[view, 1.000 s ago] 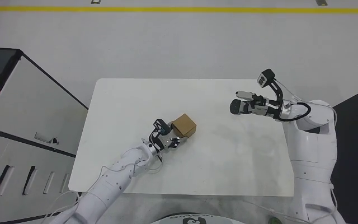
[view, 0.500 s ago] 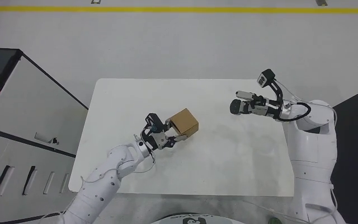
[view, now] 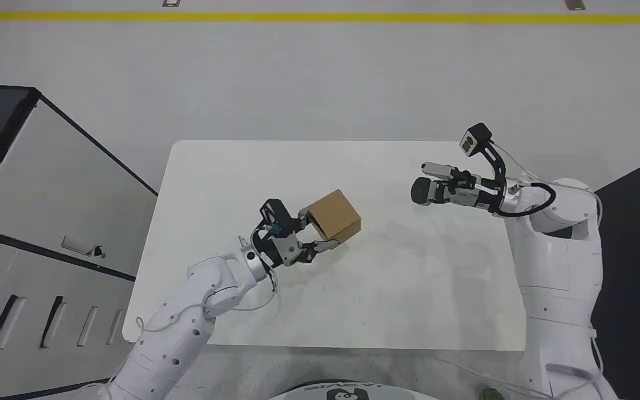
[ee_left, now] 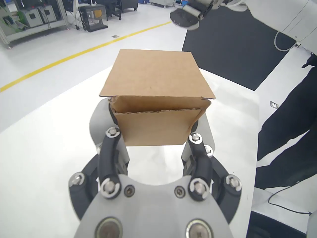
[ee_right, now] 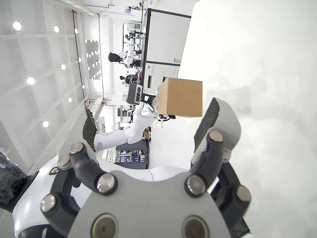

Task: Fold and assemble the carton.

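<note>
Over the middle of the desk (view: 420, 290), the left jaws are clenched on the carton (view: 331, 216), one finger against each side wall low on its near end. They seem to hold it well clear of the surface. The brown carton (ee_left: 154, 100) looks nearly assembled. Its lid lies flat across the top, yet a narrow gap shows under the lid's front edge, where the inner flap sits a little proud. The right jaws are released and spread wide with nothing between them. They hang well apart from the carton (ee_right: 180, 97), above the desk's right side.

The step in hand is probably to lift and carry the carton. Doing it well calls for a firm but gentle squeeze from the left jaws, since thin cardboard walls bow easily. The carton should be kept level and steady. The low grip leaves the lid's edge free.
</note>
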Robot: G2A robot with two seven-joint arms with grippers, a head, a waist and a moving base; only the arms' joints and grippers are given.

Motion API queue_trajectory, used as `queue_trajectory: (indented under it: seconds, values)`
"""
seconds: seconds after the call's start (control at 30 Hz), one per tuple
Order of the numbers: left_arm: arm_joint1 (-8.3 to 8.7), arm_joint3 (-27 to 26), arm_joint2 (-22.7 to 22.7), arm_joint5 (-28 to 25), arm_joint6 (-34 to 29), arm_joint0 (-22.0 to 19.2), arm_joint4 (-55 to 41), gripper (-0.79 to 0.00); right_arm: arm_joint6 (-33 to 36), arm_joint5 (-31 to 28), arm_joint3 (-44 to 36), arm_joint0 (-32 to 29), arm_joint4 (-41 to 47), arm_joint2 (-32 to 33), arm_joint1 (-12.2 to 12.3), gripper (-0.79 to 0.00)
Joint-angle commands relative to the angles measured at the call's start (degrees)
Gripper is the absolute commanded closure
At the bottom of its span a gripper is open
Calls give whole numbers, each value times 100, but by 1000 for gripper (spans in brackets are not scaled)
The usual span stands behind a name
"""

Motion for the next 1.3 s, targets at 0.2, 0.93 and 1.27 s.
queue_trajectory:
  seconds: [0.2, 0.93, 1.27]
  values:
    - [193, -2182, -987, -658, -1238, 238, -361, 0, 0, 0, 0, 0, 0, 0, 0, -785]
    - [358, -3117, -1903, -1367, -2689, -307, -1139, 0, 0, 0, 0, 0, 0, 0, 0, -785]
    - [414, -3226, -2155, -1629, -2995, -343, -1431, 0, 0, 0, 0, 0, 0, 0, 0, -785]
